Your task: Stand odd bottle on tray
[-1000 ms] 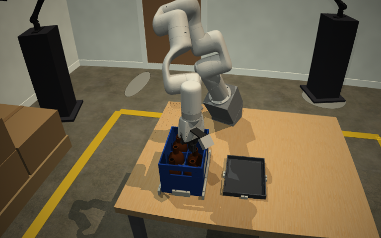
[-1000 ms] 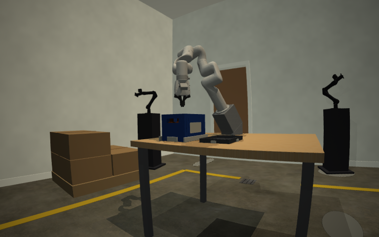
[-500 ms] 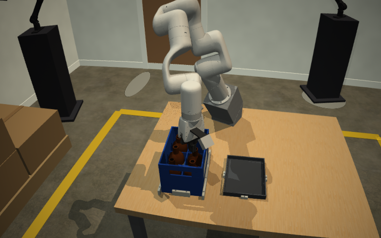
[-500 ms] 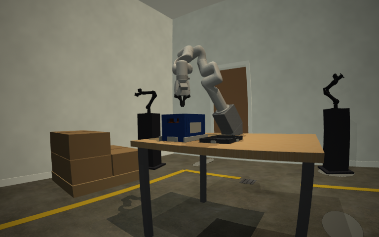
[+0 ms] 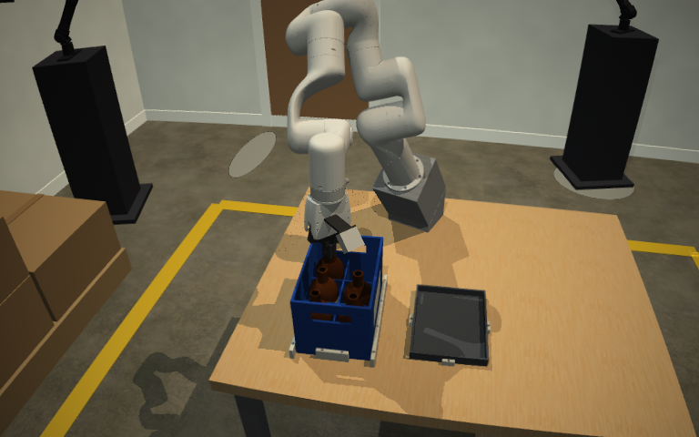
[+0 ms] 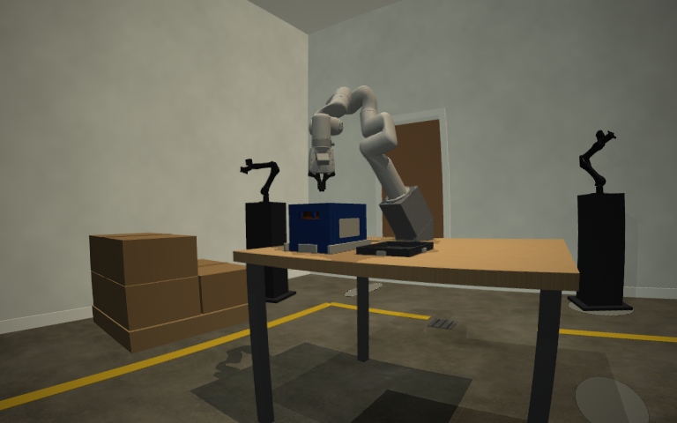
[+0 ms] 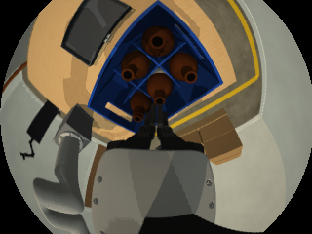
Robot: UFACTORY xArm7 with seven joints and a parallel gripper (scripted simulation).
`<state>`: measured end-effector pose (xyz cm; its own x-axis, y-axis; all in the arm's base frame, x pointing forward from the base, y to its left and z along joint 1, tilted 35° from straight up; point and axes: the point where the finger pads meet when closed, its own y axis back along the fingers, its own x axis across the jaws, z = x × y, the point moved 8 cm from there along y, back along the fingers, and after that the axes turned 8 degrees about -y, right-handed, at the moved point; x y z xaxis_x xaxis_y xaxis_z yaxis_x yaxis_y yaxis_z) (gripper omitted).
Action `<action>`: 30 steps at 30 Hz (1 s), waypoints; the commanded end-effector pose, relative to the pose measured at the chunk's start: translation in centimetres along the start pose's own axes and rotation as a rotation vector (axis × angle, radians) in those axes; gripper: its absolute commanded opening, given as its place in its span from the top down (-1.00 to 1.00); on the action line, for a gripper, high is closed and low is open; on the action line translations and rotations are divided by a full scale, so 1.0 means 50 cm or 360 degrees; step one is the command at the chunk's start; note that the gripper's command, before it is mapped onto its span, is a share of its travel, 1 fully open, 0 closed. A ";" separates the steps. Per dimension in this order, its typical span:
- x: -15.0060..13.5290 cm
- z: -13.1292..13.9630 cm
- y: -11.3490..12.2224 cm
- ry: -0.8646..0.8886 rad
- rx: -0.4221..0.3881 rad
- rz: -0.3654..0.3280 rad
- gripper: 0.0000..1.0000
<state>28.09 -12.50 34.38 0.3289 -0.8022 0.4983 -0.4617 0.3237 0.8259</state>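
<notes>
A blue crate (image 5: 339, 301) stands on the left part of the table and holds several brown bottles, all upright in its cells; one is at the back (image 5: 330, 265) and four are nearer (image 5: 323, 288) (image 5: 357, 290). The crate also shows in the side view (image 6: 326, 224) and in the wrist view (image 7: 156, 65). A dark, empty tray (image 5: 448, 324) lies to the right of the crate. My gripper (image 6: 322, 185) hangs a little above the crate's back rim, over the back bottle. Its fingers are shut together and hold nothing.
The arm's grey base (image 5: 410, 193) sits on the table behind the crate and tray. Cardboard boxes (image 5: 45, 268) are stacked on the floor at the left. Black pedestals (image 5: 85, 128) (image 5: 605, 103) stand at the back corners.
</notes>
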 end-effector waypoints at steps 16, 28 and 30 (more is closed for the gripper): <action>-0.081 0.203 -0.012 0.0052 0.0065 -0.0007 1.00; -0.081 0.203 -0.012 0.0052 0.0065 -0.0007 -0.30; -0.081 0.203 -0.012 0.0052 0.0065 -0.0007 -0.30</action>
<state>18.69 -14.48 29.10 0.3593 -0.7870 0.5015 -0.4915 0.2972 0.8186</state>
